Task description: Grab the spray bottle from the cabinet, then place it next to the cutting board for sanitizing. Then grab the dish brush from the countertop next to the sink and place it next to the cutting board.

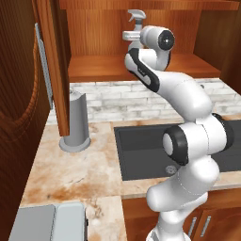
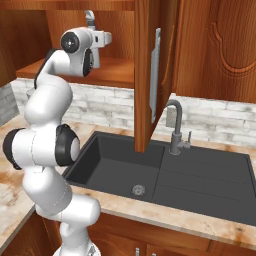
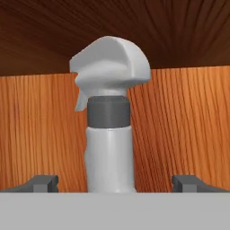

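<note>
Between the two dark fingers (image 3: 42, 183) stands the spray bottle (image 3: 110, 148), and they are spread wide apart, one on each side of its slim neck, not touching it. I think they sit like this so they can close on the neck next. Its trigger head pokes up above the hand. It stands upright on the wooden shelf of the open cabinet (image 1: 117, 66), high over the dark sink (image 2: 200, 175) and the blotchy worktop (image 1: 70, 174).
</note>
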Tool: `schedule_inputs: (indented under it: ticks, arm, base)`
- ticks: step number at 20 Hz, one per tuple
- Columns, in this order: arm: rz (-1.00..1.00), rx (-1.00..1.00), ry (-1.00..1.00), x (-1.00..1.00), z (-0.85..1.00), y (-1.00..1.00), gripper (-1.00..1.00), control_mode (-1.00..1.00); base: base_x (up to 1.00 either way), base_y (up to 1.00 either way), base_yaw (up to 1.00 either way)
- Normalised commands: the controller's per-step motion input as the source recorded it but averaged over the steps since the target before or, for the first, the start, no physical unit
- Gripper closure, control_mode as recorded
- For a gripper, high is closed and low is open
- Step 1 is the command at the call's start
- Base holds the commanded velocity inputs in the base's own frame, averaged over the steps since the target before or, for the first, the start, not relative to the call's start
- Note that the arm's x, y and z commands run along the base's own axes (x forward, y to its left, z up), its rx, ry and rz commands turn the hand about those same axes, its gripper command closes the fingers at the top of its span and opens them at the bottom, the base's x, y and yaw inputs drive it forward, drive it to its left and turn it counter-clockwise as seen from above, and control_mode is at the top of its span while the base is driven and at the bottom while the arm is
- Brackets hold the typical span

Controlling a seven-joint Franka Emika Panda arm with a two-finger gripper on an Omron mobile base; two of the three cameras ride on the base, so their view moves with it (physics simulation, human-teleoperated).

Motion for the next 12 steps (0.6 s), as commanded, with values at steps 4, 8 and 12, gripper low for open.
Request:
schedule_inputs:
  ticks: [4, 8, 12]
  arm:
    - [0.0, 0.0, 0.0, 0.23, 0.0, 0.09, -1.0, -1.0]
    - [0.0, 0.0, 0.0, 0.23, 0.0, 0.02, -1.0, -1.0]
    - [0.0, 0.0, 0.0, 0.24, -0.01, 0.07, 1.0, -1.0]
  base:
    - [0.0, 0.0, 0.0]
    - [0.0, 0.0, 0.0]
    - [0.0, 0.0, 0.0]
